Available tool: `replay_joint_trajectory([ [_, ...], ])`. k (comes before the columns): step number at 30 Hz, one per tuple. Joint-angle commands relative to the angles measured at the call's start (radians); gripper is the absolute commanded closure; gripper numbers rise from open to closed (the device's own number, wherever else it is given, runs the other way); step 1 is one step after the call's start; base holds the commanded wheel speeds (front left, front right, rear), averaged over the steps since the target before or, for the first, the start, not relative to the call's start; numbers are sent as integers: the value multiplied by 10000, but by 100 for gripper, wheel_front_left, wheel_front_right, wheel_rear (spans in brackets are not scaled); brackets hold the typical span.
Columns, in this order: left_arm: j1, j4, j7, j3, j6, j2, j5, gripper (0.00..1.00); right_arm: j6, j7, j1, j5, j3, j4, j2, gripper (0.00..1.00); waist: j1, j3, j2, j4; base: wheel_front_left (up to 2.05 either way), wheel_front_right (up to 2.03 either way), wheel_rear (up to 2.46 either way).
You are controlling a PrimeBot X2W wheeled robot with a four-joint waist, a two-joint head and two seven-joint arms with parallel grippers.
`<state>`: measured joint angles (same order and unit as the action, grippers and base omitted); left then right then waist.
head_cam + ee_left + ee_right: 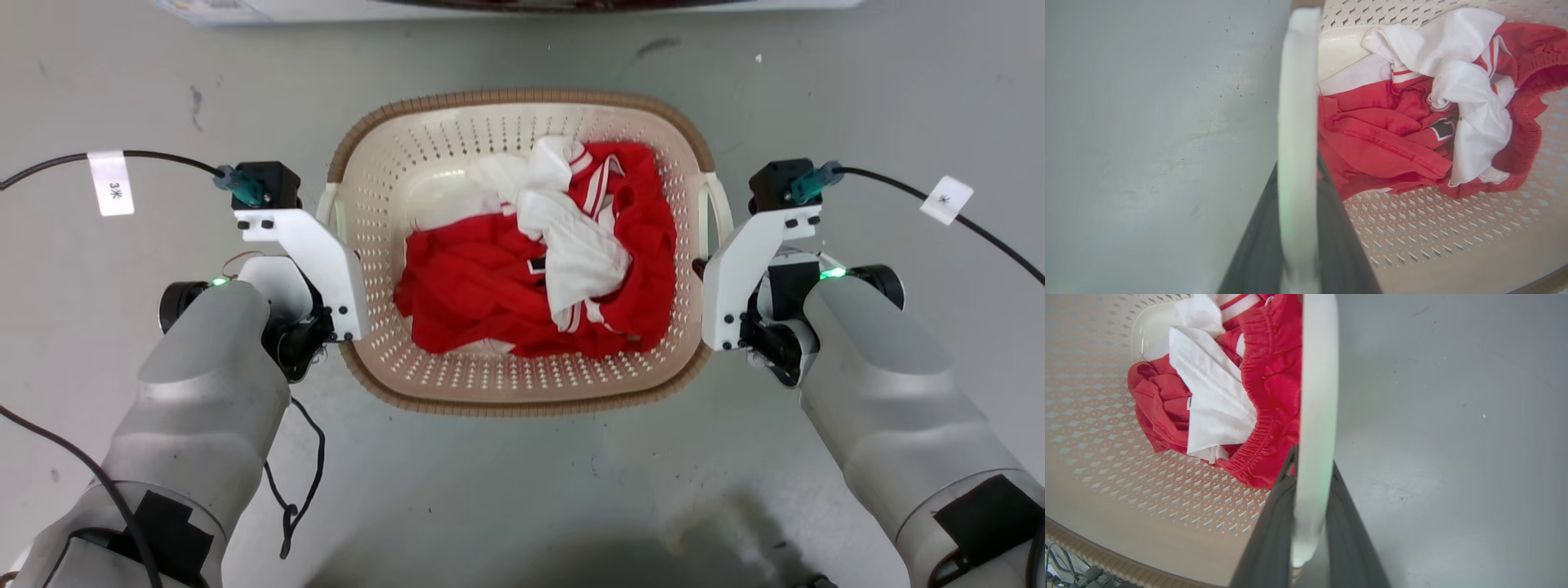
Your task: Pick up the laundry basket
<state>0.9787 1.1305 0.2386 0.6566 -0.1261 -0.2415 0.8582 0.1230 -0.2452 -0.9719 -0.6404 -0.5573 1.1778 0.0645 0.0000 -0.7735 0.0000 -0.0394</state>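
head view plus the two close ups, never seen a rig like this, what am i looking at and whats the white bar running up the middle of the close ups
This is a two-armed robot. The head view comes from a camera on its head, looking down. Its grey left forearm and right forearm reach in from the bottom corners, one on each side of a cream laundry basket over a grey floor. Crumpled red and white clothes lie inside the basket.

The two close-ups come from cameras on the wrists, each looking along that gripper's two dark fingers. The white bar is a side handle of the basket. The left gripper clamps the left handle, and the right gripper clamps the right handle. I cannot tell whether the basket is off the floor.
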Motion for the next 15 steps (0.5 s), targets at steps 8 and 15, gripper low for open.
replay_joint_trajectory([
  [8,32,234,658,420,-85,410,525,100,140,-548,135,-613,-562,120,-279,100,0,940,0,38,0,0,0],
  [15,-440,594,1320,670,-88,686,960,100,140,-1576,482,-1213,-858,328,-291,100,0,2309,0,113,0,0,0],
])
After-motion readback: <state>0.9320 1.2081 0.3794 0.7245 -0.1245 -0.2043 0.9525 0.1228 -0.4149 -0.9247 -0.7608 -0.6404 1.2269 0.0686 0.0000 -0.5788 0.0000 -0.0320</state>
